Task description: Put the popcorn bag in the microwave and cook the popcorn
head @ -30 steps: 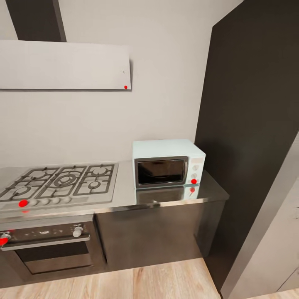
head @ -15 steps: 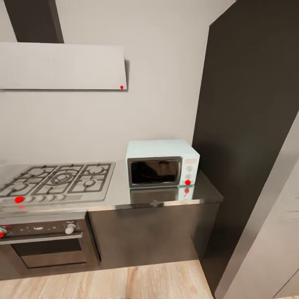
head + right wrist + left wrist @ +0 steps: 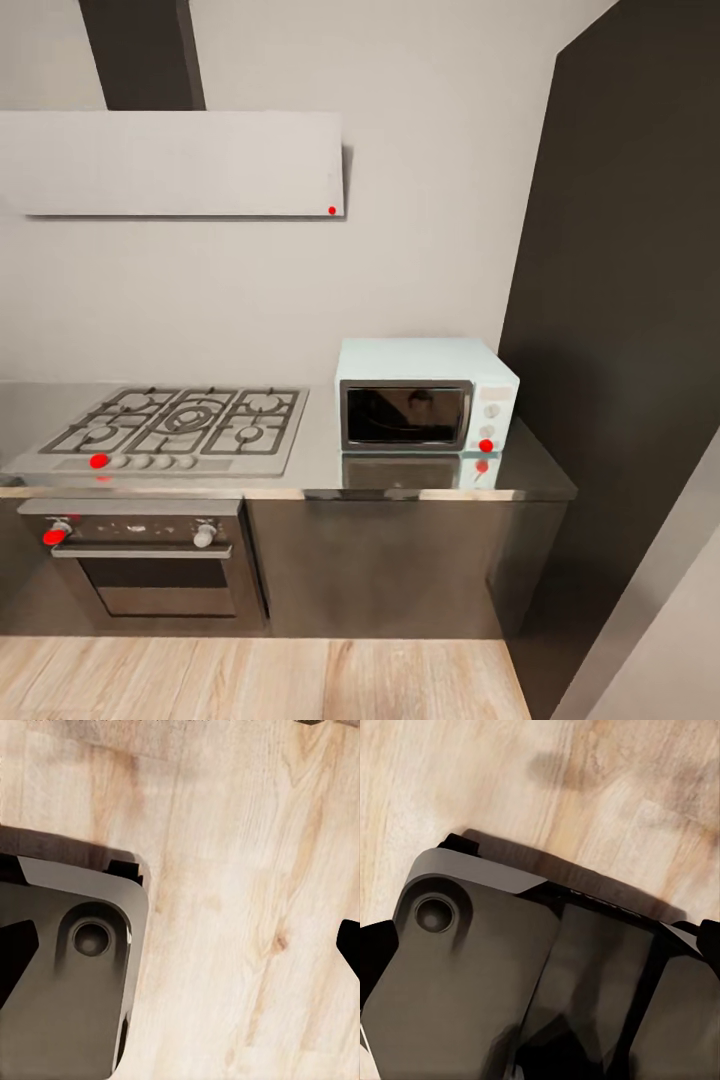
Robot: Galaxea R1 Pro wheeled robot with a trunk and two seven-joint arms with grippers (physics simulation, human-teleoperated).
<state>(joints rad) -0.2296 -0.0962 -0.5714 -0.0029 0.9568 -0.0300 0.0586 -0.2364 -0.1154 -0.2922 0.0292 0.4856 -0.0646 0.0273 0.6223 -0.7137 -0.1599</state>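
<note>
The pale-blue microwave (image 3: 425,395) stands on the dark glossy countertop (image 3: 320,468) against the wall, its dark glass door (image 3: 405,415) closed and a red dot (image 3: 486,446) low on its side panel. The popcorn bag and the popcorn are out of view. In the left wrist view my left gripper (image 3: 540,945) hangs over the robot's grey base (image 3: 472,982), dark fingertips (image 3: 375,949) wide apart, nothing between them. My right gripper (image 3: 180,945) is open too, above the plank floor (image 3: 240,907).
A steel gas hob (image 3: 180,425) lies left of the microwave, with a built-in oven (image 3: 150,565) below and a grey hood (image 3: 170,163) above. A tall dark cabinet (image 3: 630,350) closes the counter's right end. Light wood floor (image 3: 250,680) runs in front.
The whole head picture has shifted, so the camera has moved: the counter now shows more head-on and the microwave sits further right in it. The things themselves have not moved.
</note>
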